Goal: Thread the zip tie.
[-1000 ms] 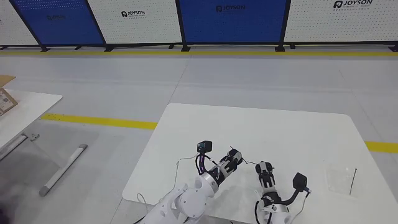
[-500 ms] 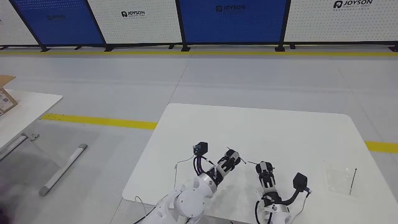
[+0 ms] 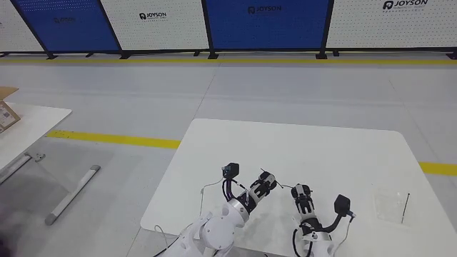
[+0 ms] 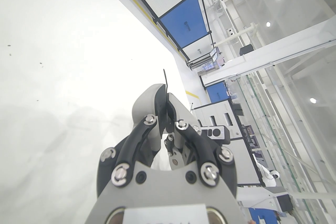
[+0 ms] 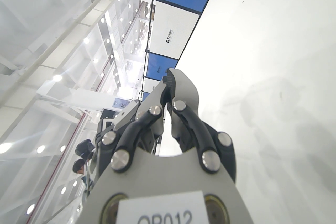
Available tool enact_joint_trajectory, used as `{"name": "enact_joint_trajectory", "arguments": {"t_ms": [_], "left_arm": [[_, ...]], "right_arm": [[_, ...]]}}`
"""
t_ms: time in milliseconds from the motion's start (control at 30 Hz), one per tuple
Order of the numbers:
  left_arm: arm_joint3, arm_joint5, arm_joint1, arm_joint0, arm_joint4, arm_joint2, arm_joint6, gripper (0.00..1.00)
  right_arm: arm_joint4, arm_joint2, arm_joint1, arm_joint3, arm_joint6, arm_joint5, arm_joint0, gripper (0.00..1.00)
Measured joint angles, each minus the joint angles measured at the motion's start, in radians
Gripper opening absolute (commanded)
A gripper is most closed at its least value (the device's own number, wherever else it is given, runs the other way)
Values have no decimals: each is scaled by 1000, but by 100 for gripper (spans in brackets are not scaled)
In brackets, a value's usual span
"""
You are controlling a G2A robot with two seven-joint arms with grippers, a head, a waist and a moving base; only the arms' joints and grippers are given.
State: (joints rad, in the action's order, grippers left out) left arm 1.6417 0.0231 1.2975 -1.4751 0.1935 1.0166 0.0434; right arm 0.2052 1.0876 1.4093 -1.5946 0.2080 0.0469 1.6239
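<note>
Logged as alignment step: holding zip tie in tightly closed left gripper above table, near side, with right gripper pinched shut just beside, thin dark strip sticking out of its tips; next, probably needing fine squaring of tip to head slot before pushing.

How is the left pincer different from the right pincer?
The left pincer pinches a black zip tie that pokes past its tips; from the right pincer and its shut tips a thin dark strip sticks out too. In the top view the right pincer sits nearer the clear tray than the left pincer. Both are shut, above the white table.
</note>
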Motion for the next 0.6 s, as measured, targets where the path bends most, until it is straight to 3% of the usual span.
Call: {"name": "enact_joint_trajectory", "arguments": {"t_ms": [600], "left_arm": [[0,0,0,0,0,0,0,0]], "right_arm": [[1,-1,7,5,-5,-3,-7,0]]}}
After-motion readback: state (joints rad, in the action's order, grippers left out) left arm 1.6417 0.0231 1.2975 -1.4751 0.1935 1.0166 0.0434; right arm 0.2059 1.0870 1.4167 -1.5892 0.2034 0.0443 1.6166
